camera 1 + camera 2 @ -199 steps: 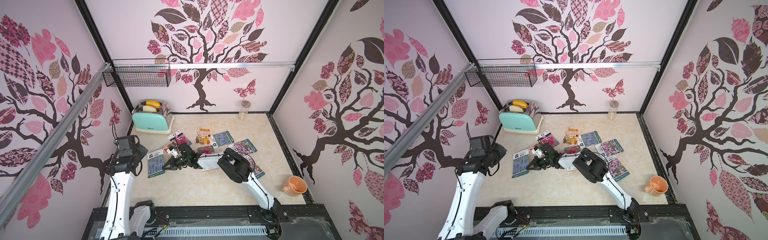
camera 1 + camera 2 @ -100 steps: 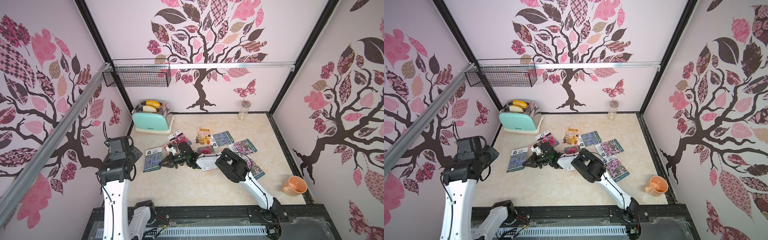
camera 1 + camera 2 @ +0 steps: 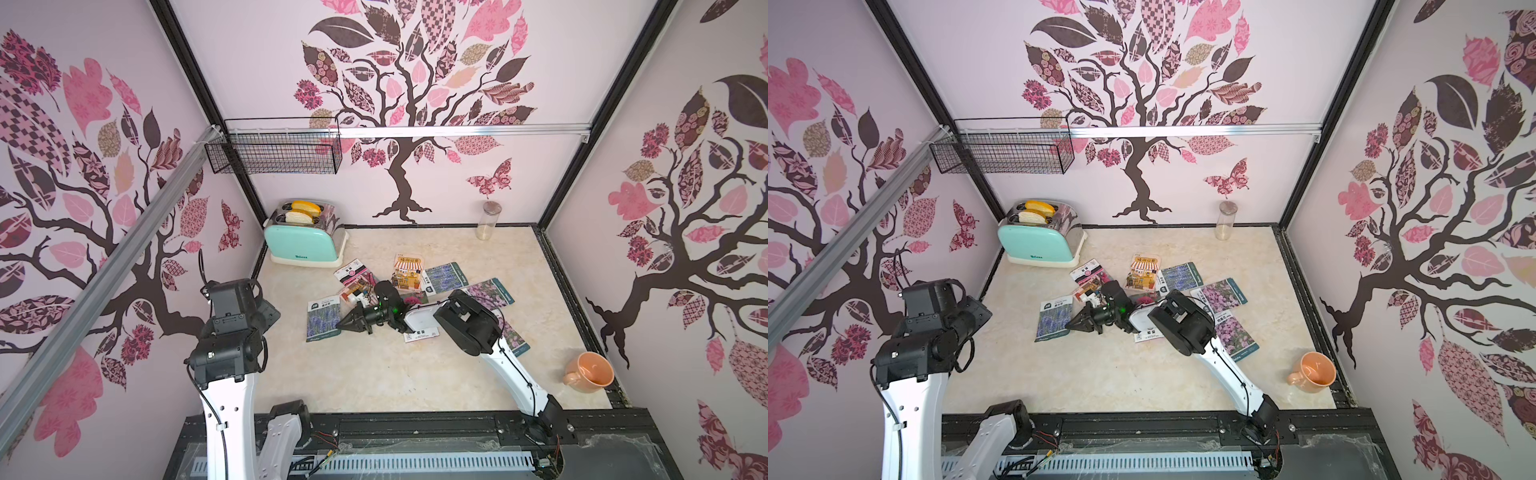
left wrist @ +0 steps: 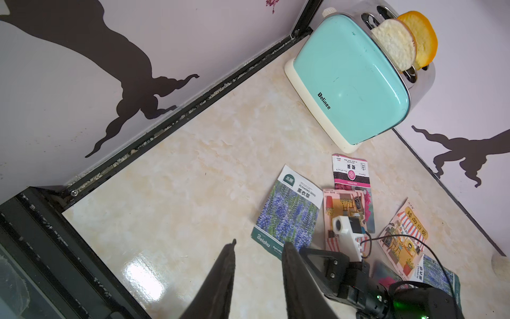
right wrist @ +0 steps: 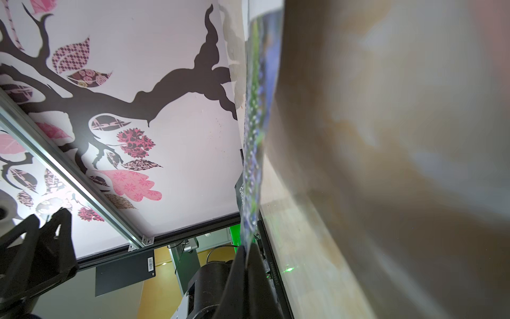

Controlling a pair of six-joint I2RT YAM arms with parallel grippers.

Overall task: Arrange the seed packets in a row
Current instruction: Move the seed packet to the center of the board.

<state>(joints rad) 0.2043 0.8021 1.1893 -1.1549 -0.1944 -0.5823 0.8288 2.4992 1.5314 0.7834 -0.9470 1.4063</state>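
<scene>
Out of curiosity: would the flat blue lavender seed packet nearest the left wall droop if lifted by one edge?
Probably: the thin blue lavender seed packet looks bowed in the right wrist view, so likely floppy. Glossy and flat, it would probably slide easily on the smooth beige tabletop, and seems light.

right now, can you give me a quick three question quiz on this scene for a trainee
1. True or false: the left gripper holds a seed packet.
2. Which packet's edge is the right gripper shut on? A) orange shop B) blue lavender C) lilac flowers
3. Which appliance is here, and what is in its slots?

Key: 1 false, its jaws stand apart and empty. 2 B, the blue lavender packet nearest the left arm. 3 the mint toaster, with two slices in it.
</scene>
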